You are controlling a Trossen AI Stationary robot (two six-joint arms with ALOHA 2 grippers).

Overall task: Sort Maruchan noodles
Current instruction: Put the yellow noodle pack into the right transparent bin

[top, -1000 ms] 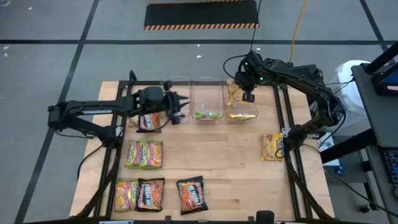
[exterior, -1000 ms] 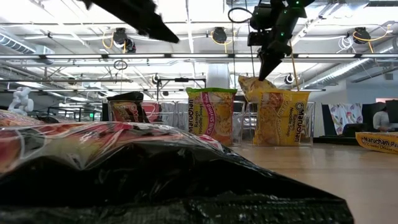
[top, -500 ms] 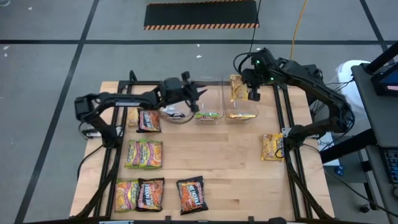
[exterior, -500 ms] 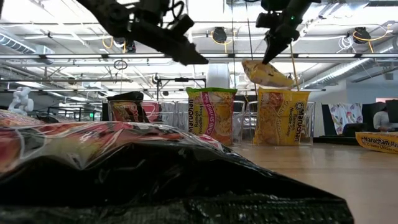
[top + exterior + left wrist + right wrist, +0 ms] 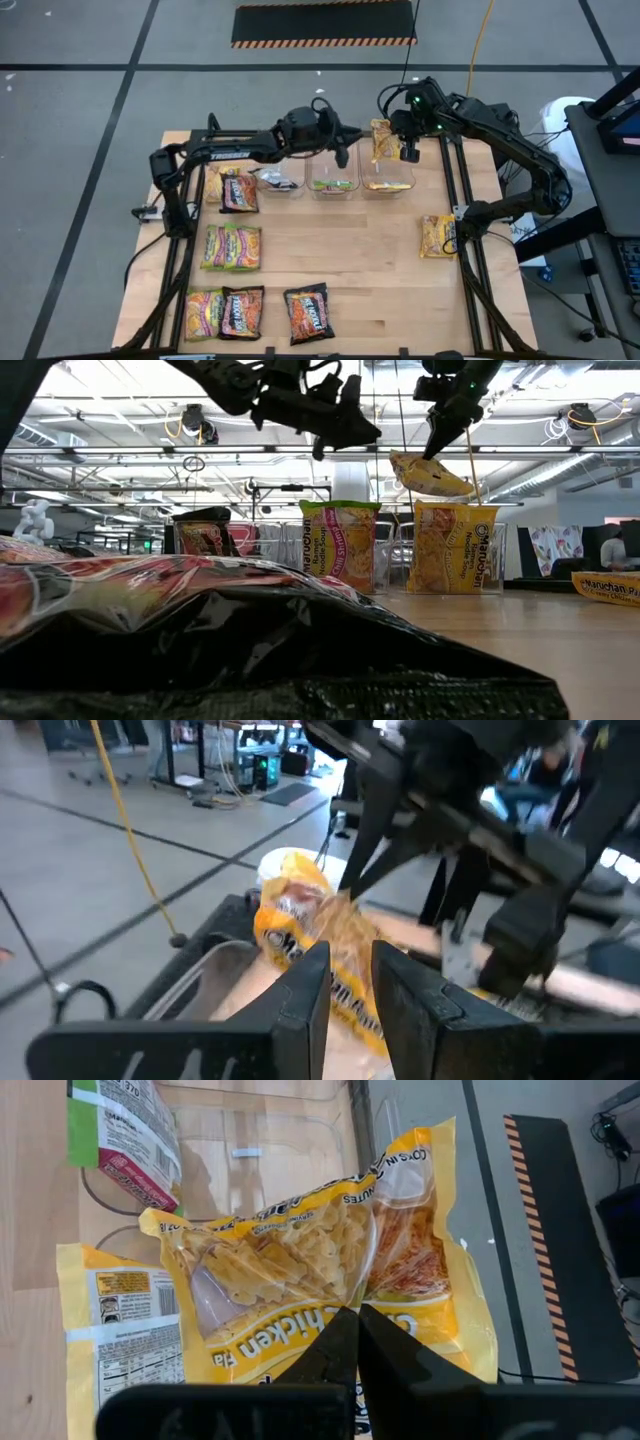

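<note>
The Maruchan noodles are flat packets. My right gripper point(image 5: 355, 1322) is shut on a yellow packet point(image 5: 320, 1270) and holds it above the right clear bin point(image 5: 392, 178), where another yellow packet point(image 5: 452, 550) stands. A green packet point(image 5: 340, 545) stands in the middle bin point(image 5: 333, 172), and a black one point(image 5: 205, 535) in the left bin point(image 5: 280, 180). My left gripper point(image 5: 342, 152) reaches over the middle bin and points at the held packet. Its fingers are slightly open with nothing between them. Several more packets lie flat on the table, among them a black one point(image 5: 238, 192) and a yellow one point(image 5: 437, 236). My right gripper pinches the yellow packet's wrapper between its two fingers, where creases gather on its face point(image 5: 352, 1302). The fingers slant down from above onto the packet's upper side point(image 5: 425, 460). The packet hangs tilted below them, clear of the bin and of the packet standing in it.
Green packets point(image 5: 232, 247) lie at mid left. A row of packets point(image 5: 240, 312) lies near the front edge, and one of them point(image 5: 250, 630) fills the low view's foreground. Bare wood point(image 5: 350, 250) spans the table's middle. Dark frame rails point(image 5: 470, 270) run along both sides.
My left gripper has swung from above the black packet at the far left toward the table's right, along the row of bins, rolling as it went. It now reaches toward the right gripper. My right gripper has risen a little and lifted the yellow packet off the bin.
</note>
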